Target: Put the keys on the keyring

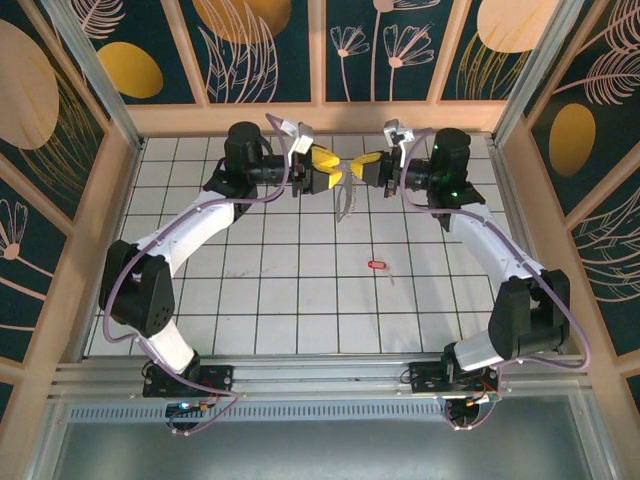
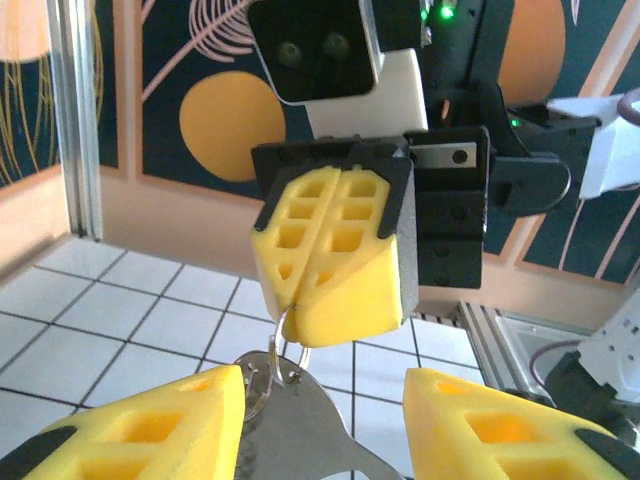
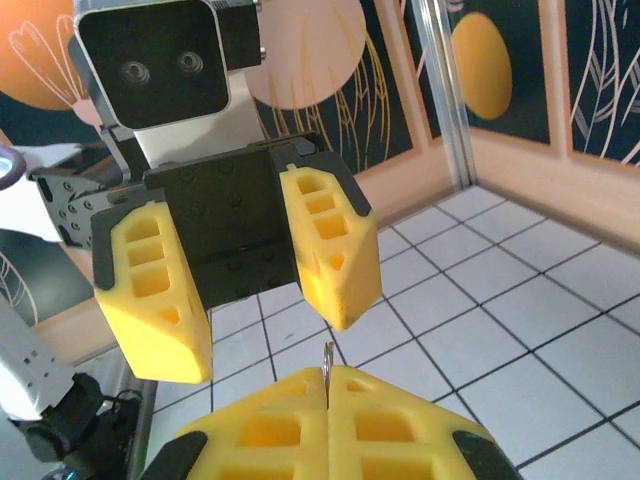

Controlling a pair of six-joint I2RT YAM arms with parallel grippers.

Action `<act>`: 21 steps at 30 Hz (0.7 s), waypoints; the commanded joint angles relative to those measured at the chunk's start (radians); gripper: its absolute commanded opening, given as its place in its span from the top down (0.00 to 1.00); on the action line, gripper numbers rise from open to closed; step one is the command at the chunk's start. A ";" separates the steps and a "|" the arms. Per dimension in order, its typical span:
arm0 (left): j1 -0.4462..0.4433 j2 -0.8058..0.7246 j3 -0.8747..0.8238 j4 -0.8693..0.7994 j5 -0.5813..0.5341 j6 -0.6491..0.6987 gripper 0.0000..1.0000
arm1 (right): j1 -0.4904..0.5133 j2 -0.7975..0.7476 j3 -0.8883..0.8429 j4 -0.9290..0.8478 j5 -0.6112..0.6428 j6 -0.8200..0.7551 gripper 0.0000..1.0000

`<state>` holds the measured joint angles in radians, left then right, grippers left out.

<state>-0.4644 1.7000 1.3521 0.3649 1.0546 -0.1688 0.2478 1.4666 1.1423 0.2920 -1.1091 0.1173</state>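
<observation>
The red-headed key (image 1: 377, 265) lies on the white grid table, right of centre, apart from both arms. At the back, the two grippers face each other above the table. My right gripper (image 3: 327, 385) is shut on the thin edge of the keyring (image 2: 285, 345), which sticks out between its yellow pads. A flat silver metal piece (image 2: 300, 430) hangs from the ring. My left gripper (image 2: 320, 425) is open, one finger on each side of that metal piece; the left finger (image 2: 150, 430) is close against it. From above, the keyring (image 1: 344, 203) dangles between the left gripper (image 1: 335, 172) and the right gripper (image 1: 362, 165).
A wooden frame and patterned panels wall in the table (image 1: 270, 300) on three sides. An aluminium rail (image 1: 320, 375) with both arm bases runs along the near edge. Both arms reach to the back centre.
</observation>
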 commanded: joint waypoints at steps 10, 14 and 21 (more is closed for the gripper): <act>0.003 0.067 0.033 -0.025 0.061 0.011 0.54 | 0.008 0.019 0.033 -0.053 -0.063 -0.057 1.00; 0.004 0.076 0.032 0.012 0.068 -0.019 0.54 | 0.008 0.018 0.027 -0.053 -0.069 -0.061 1.00; 0.003 0.092 0.025 0.109 0.085 -0.098 0.54 | 0.011 0.019 0.019 -0.043 -0.075 -0.059 1.00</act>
<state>-0.4644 1.7779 1.3544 0.3973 1.1046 -0.2230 0.2504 1.4895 1.1435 0.2276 -1.1496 0.0834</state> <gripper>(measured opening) 0.461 0.053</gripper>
